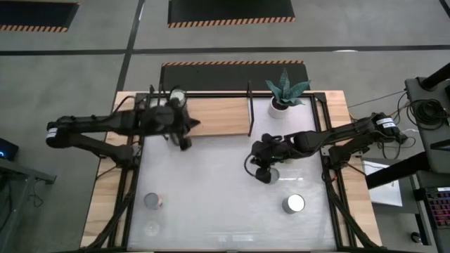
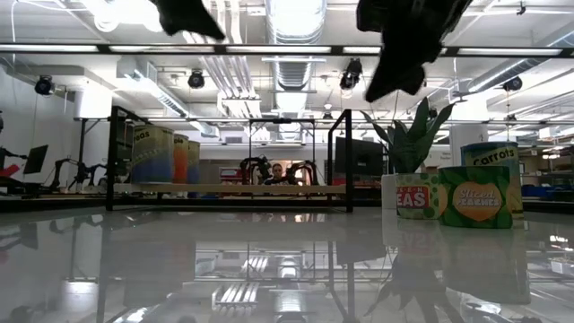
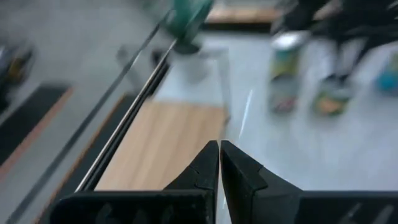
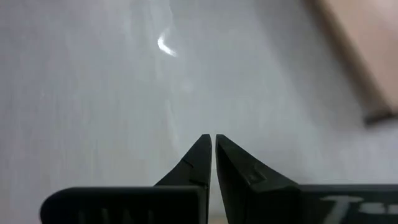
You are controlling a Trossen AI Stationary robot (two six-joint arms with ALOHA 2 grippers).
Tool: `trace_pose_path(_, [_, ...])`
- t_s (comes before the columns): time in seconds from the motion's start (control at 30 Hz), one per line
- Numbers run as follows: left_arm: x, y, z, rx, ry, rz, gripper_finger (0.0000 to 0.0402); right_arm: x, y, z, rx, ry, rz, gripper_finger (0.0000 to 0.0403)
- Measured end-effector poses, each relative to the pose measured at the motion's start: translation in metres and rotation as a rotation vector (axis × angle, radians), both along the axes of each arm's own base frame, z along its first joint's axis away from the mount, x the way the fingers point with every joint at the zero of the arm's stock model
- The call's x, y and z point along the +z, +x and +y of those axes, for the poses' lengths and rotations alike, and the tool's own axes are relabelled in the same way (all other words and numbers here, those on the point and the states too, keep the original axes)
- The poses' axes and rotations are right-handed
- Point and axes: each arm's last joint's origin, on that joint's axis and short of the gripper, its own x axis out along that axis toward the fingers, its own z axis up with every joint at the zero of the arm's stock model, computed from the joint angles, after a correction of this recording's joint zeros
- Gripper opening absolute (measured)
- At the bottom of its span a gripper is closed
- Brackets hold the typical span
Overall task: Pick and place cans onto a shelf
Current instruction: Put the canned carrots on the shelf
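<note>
In the low view, three cans top the shelf (image 1: pixel 214 116) — wrist views alone show left claw (image 3: pixel 220 149), right claw (image 4: pixel 213 142) clenched, empty.

Large glossy white rectangular tabletop (image 1: pixel 211 190) on a pale wooden base. At the tabletop's far edge — a small white pot with a spiky green plant (image 1: pixel 285 95). Beyond the tabletop: grey floor, dark mats edged in orange-and-black hazard stripes (image 1: pixel 232 11). Past its right side — cables and papers (image 1: pixel 383 184).
</note>
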Motion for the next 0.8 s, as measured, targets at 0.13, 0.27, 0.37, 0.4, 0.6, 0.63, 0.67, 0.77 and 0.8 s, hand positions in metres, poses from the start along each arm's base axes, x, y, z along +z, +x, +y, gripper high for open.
trace_pose_path(0.13, [0.008, -0.001, -0.022, -0.111, 0.036, -0.085, 0.0, 0.005, -0.009, 0.008, -0.103, 0.071, 0.177, 0.0012])
trace_pose_path(0.27, [0.009, 0.0, -0.032, -0.157, 0.04, -0.105, 0.0, 0.01, -0.026, 0.007, -0.24, 0.089, 0.394, 0.0012])
trace_pose_path(0.37, [0.008, 0.001, -0.034, -0.167, 0.04, -0.103, 0.0, 0.01, -0.044, 0.002, -0.353, 0.07, 0.574, 0.0012])
trace_pose_path(0.4, [0.008, 0.002, -0.034, -0.168, 0.04, -0.101, 0.0, 0.011, -0.05, -0.001, -0.386, 0.062, 0.623, 0.0012])
trace_pose_path(0.6, [0.007, 0.002, -0.034, -0.171, 0.046, -0.092, 0.0, 0.009, -0.063, -0.004, -0.449, 0.042, 0.656, 0.0013])
trace_pose_path(0.63, [0.007, 0.002, -0.034, -0.172, 0.049, -0.091, 0.0, 0.009, -0.063, -0.004, -0.451, 0.038, 0.652, 0.0014])
trace_pose_path(0.67, [0.007, 0.002, -0.034, -0.174, 0.053, -0.09, 0.0, 0.008, -0.063, -0.005, -0.455, 0.034, 0.654, 0.0017])
trace_pose_path(0.77, [0.007, 0.002, -0.034, -0.177, 0.058, -0.089, 0.0, 0.003, -0.061, -0.008, -0.464, 0.025, 0.656, 0.0037])
trace_pose_path(0.8, [0.007, 0.002, -0.034, -0.177, 0.059, -0.089, 0.0, 0.001, -0.06, -0.009, -0.465, 0.006, 0.656, 0.0048])
